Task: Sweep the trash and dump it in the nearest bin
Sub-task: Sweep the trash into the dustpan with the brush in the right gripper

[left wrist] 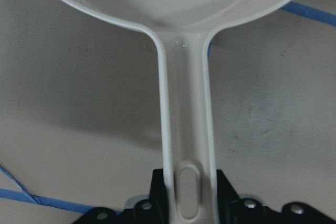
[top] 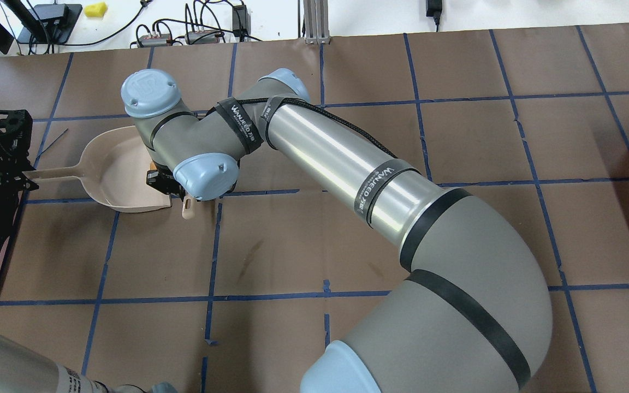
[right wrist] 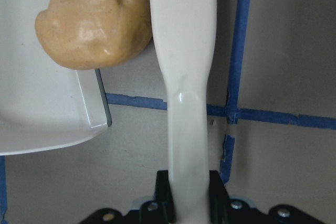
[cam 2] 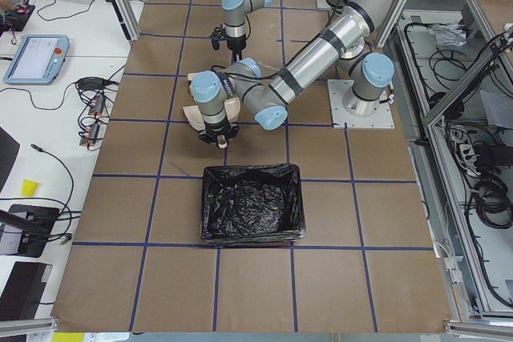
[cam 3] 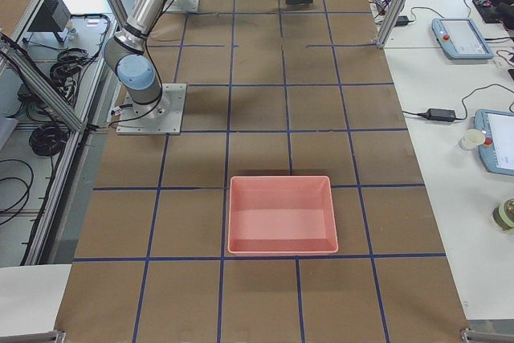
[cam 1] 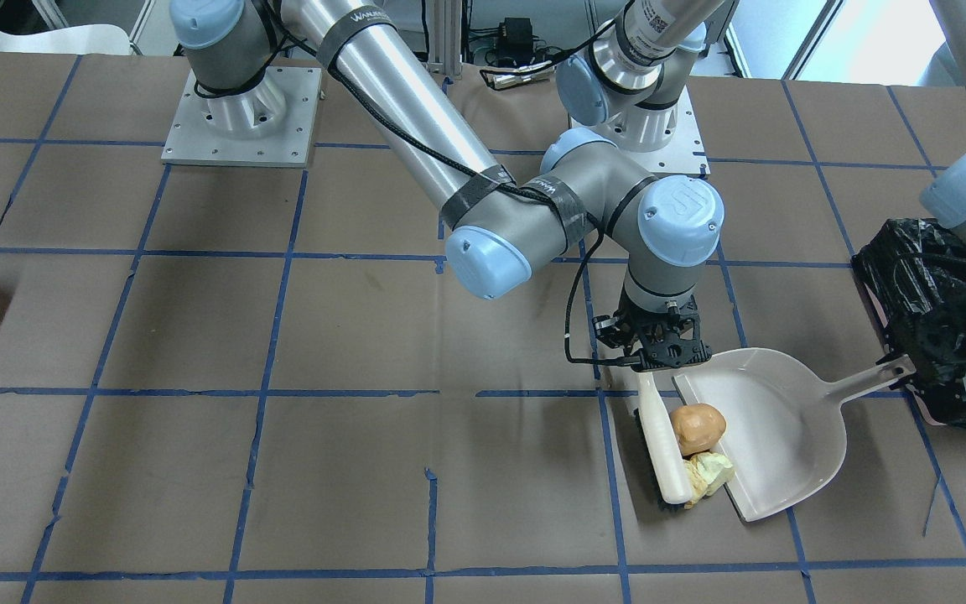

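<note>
My right gripper [cam 1: 659,356] is shut on the white handle of a brush [cam 1: 665,445] that lies against the open lip of the beige dustpan [cam 1: 776,428]. A round tan-orange ball [cam 1: 698,426] sits on the lip, touching the brush; it also shows in the right wrist view [right wrist: 94,24]. A pale yellow-green piece [cam 1: 709,475] lies beside it at the lip. The golden-brown chunk is hidden. My left gripper [left wrist: 186,179] is shut on the dustpan handle [left wrist: 186,103]. The black-bagged bin [cam 1: 927,327] stands right behind that handle.
A pink tray [cam 3: 281,214] stands far off towards the table's other end. The two arm bases [cam 1: 240,109] are bolted at the table's rear. My right arm's long forearm [top: 342,158] spans the table's middle. Blue tape lines grid the brown tabletop.
</note>
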`<action>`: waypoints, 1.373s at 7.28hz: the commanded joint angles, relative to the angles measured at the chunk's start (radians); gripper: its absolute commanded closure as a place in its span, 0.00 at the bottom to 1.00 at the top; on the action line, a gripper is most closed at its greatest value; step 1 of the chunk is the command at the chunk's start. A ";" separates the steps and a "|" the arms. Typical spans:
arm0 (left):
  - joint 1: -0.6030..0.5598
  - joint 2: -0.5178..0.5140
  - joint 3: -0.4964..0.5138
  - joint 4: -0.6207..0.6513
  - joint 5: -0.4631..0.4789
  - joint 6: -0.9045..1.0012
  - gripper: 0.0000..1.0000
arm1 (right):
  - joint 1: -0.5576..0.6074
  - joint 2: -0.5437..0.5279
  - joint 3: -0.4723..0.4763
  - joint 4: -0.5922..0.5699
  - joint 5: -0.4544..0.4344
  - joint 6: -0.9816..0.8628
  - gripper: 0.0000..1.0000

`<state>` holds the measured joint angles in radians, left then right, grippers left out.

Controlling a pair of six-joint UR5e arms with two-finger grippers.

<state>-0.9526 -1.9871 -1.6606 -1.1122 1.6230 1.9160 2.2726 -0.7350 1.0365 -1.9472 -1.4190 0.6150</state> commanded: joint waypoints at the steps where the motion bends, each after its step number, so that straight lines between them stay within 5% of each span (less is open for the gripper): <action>1: 0.000 0.001 0.001 0.000 0.000 -0.002 1.00 | 0.034 0.019 -0.041 -0.006 0.009 0.055 0.89; 10: 0.000 0.004 -0.005 0.000 -0.011 -0.023 1.00 | 0.140 0.045 -0.161 -0.003 0.054 0.253 0.87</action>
<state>-0.9539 -1.9856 -1.6619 -1.1121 1.6189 1.8996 2.4092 -0.6899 0.8776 -1.9525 -1.3650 0.8623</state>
